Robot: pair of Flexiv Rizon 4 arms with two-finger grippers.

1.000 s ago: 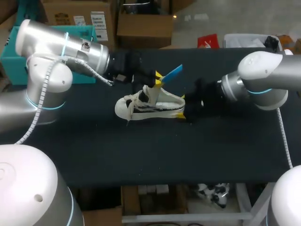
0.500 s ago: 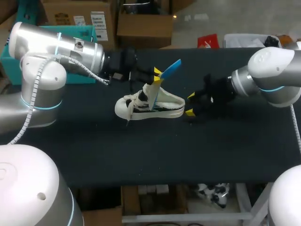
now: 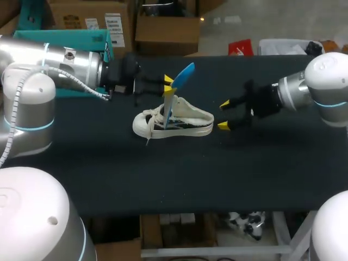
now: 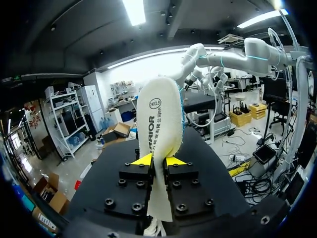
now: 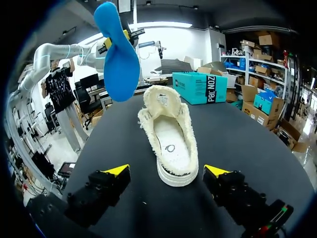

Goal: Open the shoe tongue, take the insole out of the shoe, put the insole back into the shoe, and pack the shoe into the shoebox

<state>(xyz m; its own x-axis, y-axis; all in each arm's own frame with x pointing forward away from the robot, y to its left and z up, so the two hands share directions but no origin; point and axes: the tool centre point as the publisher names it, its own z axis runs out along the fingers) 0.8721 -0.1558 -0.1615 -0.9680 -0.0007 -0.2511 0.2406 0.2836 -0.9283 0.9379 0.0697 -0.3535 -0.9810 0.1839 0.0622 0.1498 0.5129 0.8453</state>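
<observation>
A white sneaker (image 3: 179,120) lies on the black table, toe toward my left arm. In the right wrist view the sneaker (image 5: 171,134) shows its heel opening toward the camera. My left gripper (image 3: 168,86) is shut on the insole (image 3: 183,75), blue on top and cream underneath, holding it up over the sneaker's laces. In the left wrist view the cream insole (image 4: 161,119) stands pinched at the left gripper (image 4: 158,161). My right gripper (image 3: 223,114) stands open a little behind the heel, touching nothing. The right gripper (image 5: 167,171) faces the heel, with the blue insole (image 5: 116,57) raised beyond.
A teal shoebox (image 3: 87,37) stands at the table's back left, partly behind my left arm, and the same shoebox (image 5: 200,87) shows beyond the sneaker in the right wrist view. The black tabletop (image 3: 179,174) spreads in front of the sneaker.
My left gripper has drawn the insole up and to the left, out of the sneaker. My right gripper has pulled back to the right, away from the heel.
</observation>
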